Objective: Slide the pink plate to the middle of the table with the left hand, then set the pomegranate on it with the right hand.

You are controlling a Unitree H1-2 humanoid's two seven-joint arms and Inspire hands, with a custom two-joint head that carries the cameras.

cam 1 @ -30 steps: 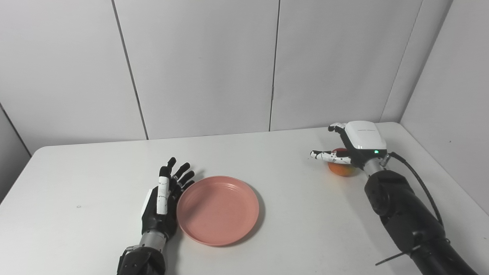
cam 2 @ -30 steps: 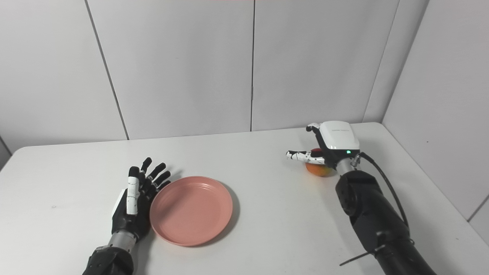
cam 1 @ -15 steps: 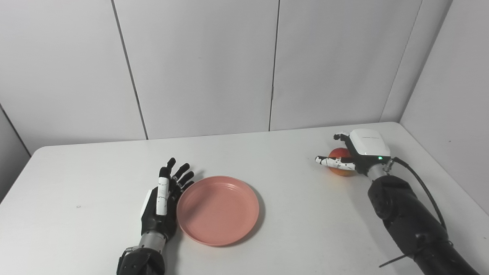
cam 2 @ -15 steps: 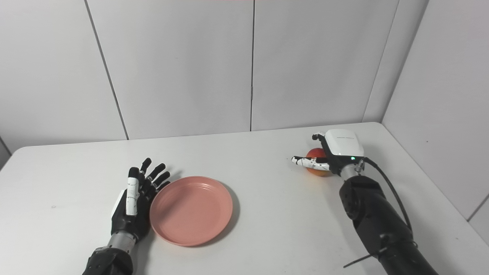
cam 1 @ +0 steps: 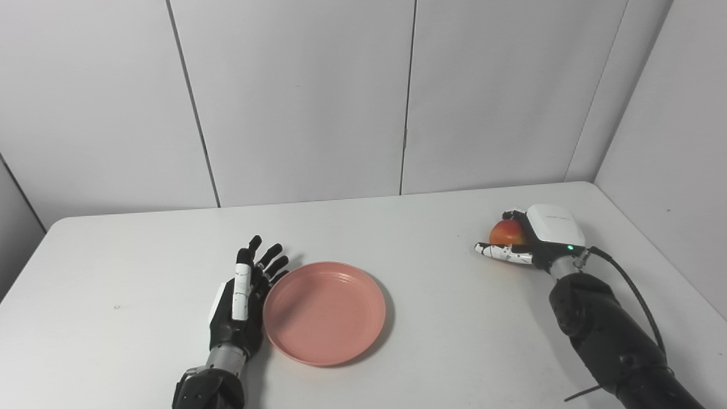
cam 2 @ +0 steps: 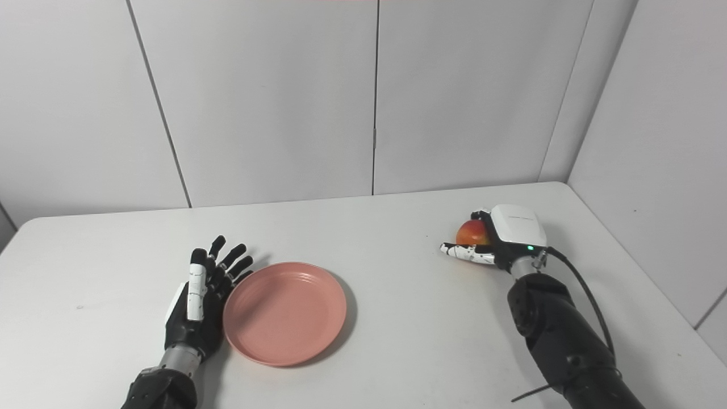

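The pink plate (cam 1: 324, 311) lies flat and empty on the white table, left of the middle. My left hand (cam 1: 241, 300) lies open on the table with its fingers spread, its edge against the plate's left rim. The red-orange pomegranate (cam 1: 506, 232) sits on the table at the far right. My right hand (cam 1: 546, 232) is low beside it, thumb stretched out in front of the fruit and fingers curved round its far side. The hand is not closed on the fruit. The same scene shows in the right eye view, with the pomegranate (cam 2: 472, 232) and the plate (cam 2: 284, 312).
The white table (cam 1: 431, 318) ends at grey wall panels behind and a wall on the right. A black cable (cam 1: 630, 278) runs from my right wrist along the forearm.
My right hand has come down and drawn back a little, so it now cups the pomegranate from the side and more of the fruit shows. The left hand and the plate have not moved.
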